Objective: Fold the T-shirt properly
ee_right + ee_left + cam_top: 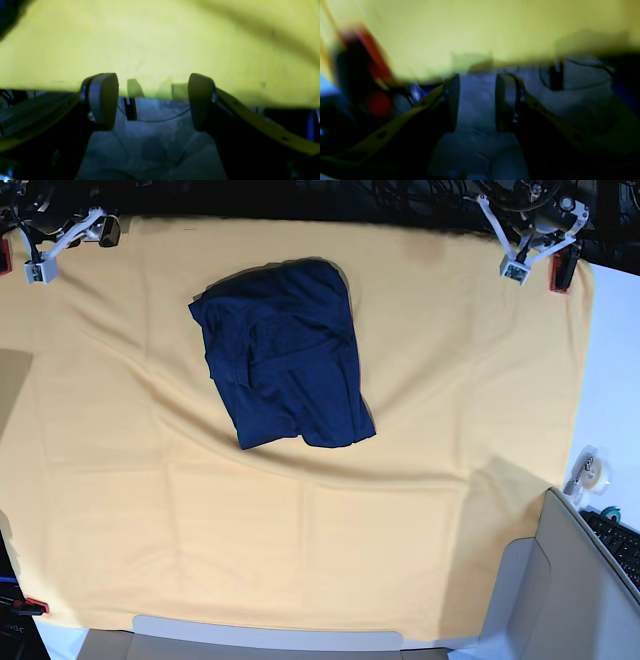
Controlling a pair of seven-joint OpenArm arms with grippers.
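Here, nearest the base camera, a wide yellow cloth (300,560) is being shown spread over the table, soft and matte, with shallow ripples running across it. Further in, towards the far half and a little left of centre, the T-shirt (285,360) is lying as a compact, slightly skewed rectangle of thin dark navy knit, with overlapping layers and a few ridges on top. At the far edge, both arms are being held well apart from the garment: the right gripper (153,101) at the far left corner of that view, the left gripper (476,102) at the far right corner. In each wrist view, rounded dark pads on yellowish fingers are being held apart with nothing between them; the left wrist view is blurred.

Judging by the bundle's shape, the folding appears to be nearly or fully done. If a tidying pass is being made, the uneven lower edge should be squared and the raised creases pressed flat, with the thin fabric being pinched lightly so that the layers underneath are not dragged out.
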